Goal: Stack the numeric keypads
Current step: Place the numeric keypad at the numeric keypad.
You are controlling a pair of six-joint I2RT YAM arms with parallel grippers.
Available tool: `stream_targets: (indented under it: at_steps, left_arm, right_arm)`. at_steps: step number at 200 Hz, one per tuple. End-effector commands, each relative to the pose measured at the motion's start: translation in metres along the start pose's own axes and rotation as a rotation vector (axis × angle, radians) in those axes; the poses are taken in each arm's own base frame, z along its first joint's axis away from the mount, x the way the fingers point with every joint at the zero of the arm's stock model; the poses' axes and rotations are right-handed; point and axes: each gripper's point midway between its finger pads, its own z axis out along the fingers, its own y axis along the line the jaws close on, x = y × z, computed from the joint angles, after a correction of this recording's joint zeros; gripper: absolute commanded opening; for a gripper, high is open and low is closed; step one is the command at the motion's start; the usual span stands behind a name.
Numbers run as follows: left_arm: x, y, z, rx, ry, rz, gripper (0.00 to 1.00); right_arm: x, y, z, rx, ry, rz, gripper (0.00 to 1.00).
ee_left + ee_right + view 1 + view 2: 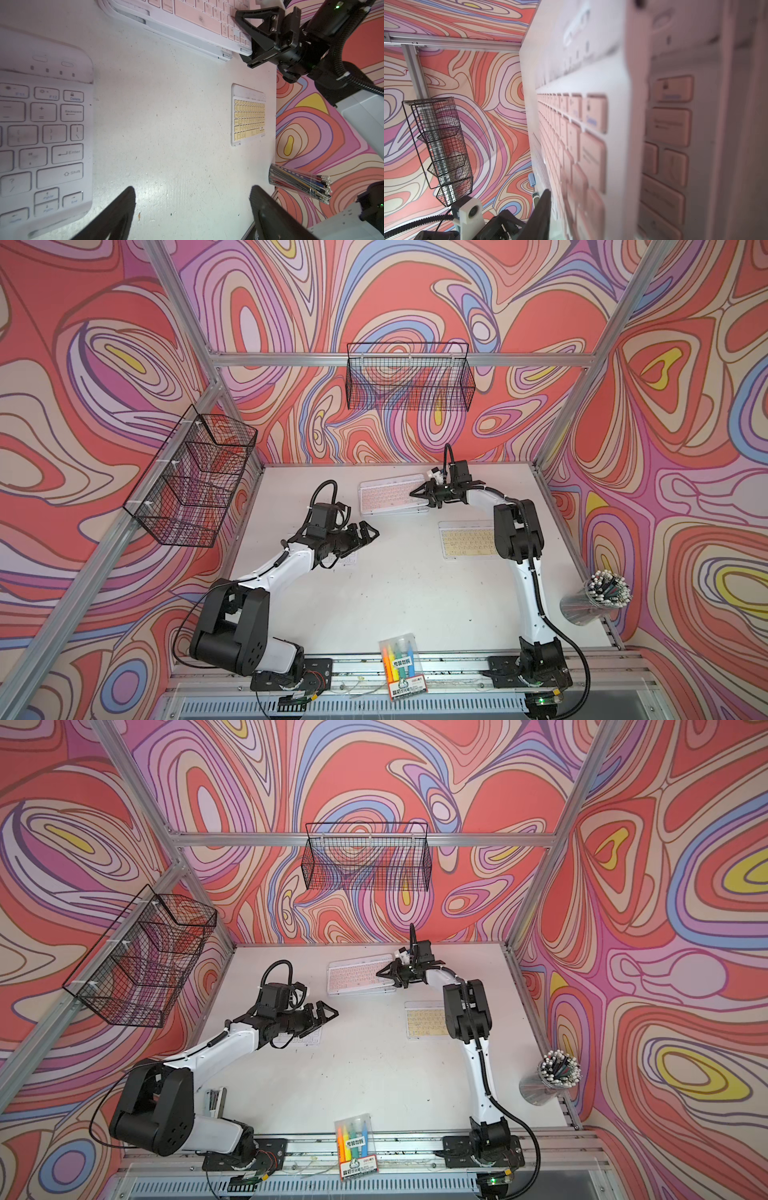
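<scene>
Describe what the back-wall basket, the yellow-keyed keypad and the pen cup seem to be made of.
Back-wall basket: probably thin metal wire with a black coating, judging by its open grid.
Yellow-keyed keypad: likely plastic, with a pale frame and smooth moulded keys.
Pen cup: clear, shiny plastic or glass; the pens show through.

Swirl-print walls [104,302] wrap me on three sides: coral, lilac, cream, yellow. Aluminium rail [270,360] crosses far wall, black wire basket [409,381] hanging off it. Tiered wire basket [187,485] on left wall. My white tabletop [415,597] scuffed, evenly lit.
</scene>
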Motion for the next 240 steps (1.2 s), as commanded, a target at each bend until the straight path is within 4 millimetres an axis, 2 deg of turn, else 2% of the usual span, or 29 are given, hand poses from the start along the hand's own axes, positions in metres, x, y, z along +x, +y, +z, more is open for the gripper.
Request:
stream_targets:
  at_steps: [1, 130, 240]
  left_arm:
    - [0.002, 0.005, 0.002, -0.003, 0.001, 0.005, 0.89]
    - [0.003, 0.006, 0.001, -0.003, 0.001, 0.003, 0.89]
    - [0.003, 0.006, -0.002, -0.012, -0.009, -0.004, 0.89]
  right_arm:
    - [-0.003, -0.011, -0.001, 0.063, -0.007, -0.013, 0.35]
    - [-0.005, -0.035, -0.017, 0.277, -0.032, -0.049, 0.40]
    - [-0.015, -0.023, -0.045, 0.329, -0.081, -0.067, 0.42]
